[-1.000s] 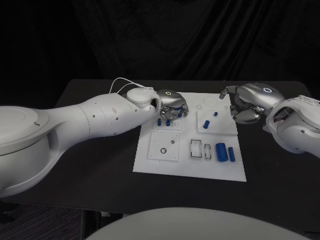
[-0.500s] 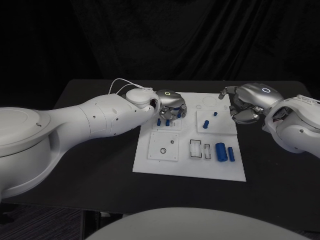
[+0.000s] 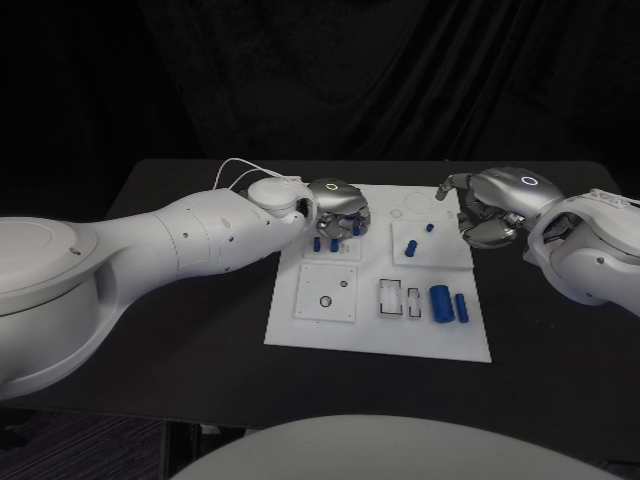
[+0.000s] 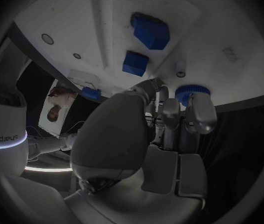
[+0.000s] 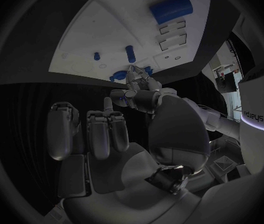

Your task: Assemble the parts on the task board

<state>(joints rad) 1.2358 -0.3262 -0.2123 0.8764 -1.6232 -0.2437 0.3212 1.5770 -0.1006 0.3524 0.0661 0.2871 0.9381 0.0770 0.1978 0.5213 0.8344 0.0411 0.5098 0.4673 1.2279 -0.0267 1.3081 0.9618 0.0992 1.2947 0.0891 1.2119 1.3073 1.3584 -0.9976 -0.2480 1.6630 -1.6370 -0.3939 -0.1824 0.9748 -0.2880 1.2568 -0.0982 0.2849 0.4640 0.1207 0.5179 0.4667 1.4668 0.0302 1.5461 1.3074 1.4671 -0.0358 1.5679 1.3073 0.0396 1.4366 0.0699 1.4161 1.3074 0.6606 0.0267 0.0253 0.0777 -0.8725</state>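
Start at your left: the silver left hand (image 3: 340, 212) sits over the far left corner of the flat white plastic task board (image 3: 342, 335), fingers drawn down around a small blue round knurled part (image 4: 190, 93). In the left wrist view its fingertips (image 4: 200, 115) lie against that part's rim, so you appear to be pinching it, though how firmly is hard to tell. Just beside it on the board stand two blocky blue parts (image 4: 149, 30). All of these look like light, rigid plastic; they should not deform, but smooth faces may slip, so take the round one by its ribbed edge and the blocks across opposite flat sides.

Moving across to the near middle, the large blue cylinder (image 3: 441, 302) lies on its side with a slimmer blue bar (image 3: 463, 307) just beside it. The cylinder would likely roll if nudged, so grip it across its middle from above.

At your right, the silver right hand (image 3: 490, 208) hovers beside the board's far right edge. Its fingers are loosely curled, apart, and hold nothing.
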